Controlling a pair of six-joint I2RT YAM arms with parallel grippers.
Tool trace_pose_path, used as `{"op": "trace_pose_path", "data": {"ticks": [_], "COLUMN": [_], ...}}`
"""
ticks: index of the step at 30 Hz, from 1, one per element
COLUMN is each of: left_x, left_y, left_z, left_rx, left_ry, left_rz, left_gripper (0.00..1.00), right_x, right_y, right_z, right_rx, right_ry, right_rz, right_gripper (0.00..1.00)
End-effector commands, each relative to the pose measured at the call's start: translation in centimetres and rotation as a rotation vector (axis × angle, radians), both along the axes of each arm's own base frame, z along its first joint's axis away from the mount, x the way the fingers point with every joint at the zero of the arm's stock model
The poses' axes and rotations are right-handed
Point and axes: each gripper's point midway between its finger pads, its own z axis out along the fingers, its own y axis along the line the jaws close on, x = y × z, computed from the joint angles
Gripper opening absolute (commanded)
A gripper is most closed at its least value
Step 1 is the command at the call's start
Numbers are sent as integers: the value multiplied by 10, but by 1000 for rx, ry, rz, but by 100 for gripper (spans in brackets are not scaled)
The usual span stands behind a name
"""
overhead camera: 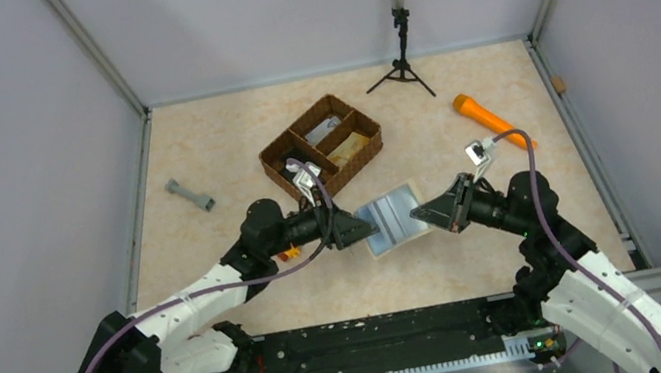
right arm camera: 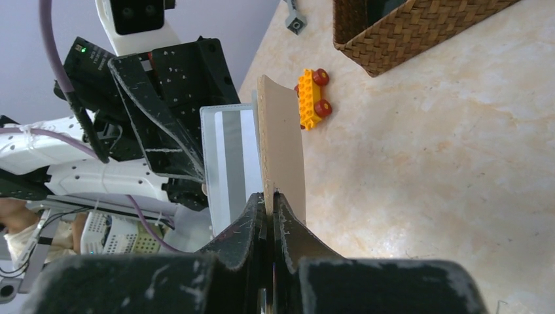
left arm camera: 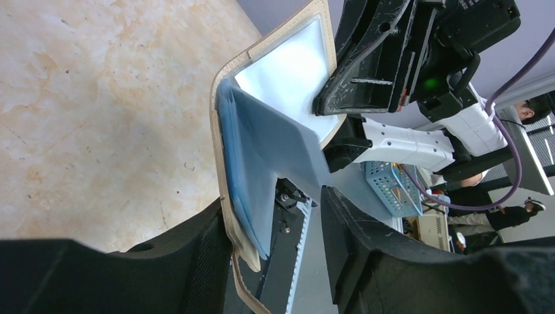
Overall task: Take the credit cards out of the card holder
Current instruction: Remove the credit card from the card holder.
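Bare surface (overhead camera: 442, 269) lies open behind the right hand, and the enclosure walls stand well back. The card holder (overhead camera: 391, 222) is spread open between the two hands. The right hand (right arm camera: 268, 196) is clamped tight on its beige flap. The left hand (left arm camera: 271, 199) has its fingers apart, with the holder's opposite edge between them and against one finger. A whitish credit card (right arm camera: 226, 163) with a grey stripe shows inside the holder, on the left hand's side. Beyond the left hand, the wicker tray (overhead camera: 296, 127) holds a tan flat item and a grey one in separate compartments. A yellow toy car (right arm camera: 313, 98) sits near the left hand. Both arms reach forward and bend inward, hands facing tip to tip.
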Motion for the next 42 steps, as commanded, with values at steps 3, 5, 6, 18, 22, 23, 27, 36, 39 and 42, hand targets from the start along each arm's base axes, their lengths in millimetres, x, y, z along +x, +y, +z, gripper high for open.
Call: {"op": "trace_pose_path", "data": {"ticks": [3, 5, 6, 18, 22, 23, 27, 36, 39, 42], "left_x": [5, 5, 5, -5, -6, -6, -6, -5, -6, -4], "left_y": [2, 7, 8, 15, 20, 22, 25, 23, 21, 20], "left_z": [18, 20, 20, 35, 34, 33, 33, 33, 35, 33], "left_rx": [-73, -103, -112, -173, -177, -176, -178, -185, -196, -190], "left_ry": [-30, -36, -37, -58, -53, -52, -38, -23, -29, -25], "left_rz": [17, 32, 36, -1, 10, 14, 23, 2, -16, -17], "left_gripper": [50, 36, 27, 23, 22, 24, 24, 46, 57, 57], "right_x": [1, 4, 3, -1, 0, 0, -1, -3, -2, -2], "right_y": [2, -3, -2, 3, 2, 2, 3, 7, 8, 10], "right_z": [23, 15, 15, 16, 18, 20, 24, 29, 28, 29], "right_rx": [48, 28, 36, 79, 84, 89, 104, 137, 140, 148], "right_ry": [-46, -17, -16, -4, -4, -5, -7, -2, 4, 6], "right_rz": [-7, -42, -40, -2, -16, -16, -10, 17, 21, 28], "right_gripper": [0, 0, 0, 0, 0, 0, 0, 0, 0, 0]}}
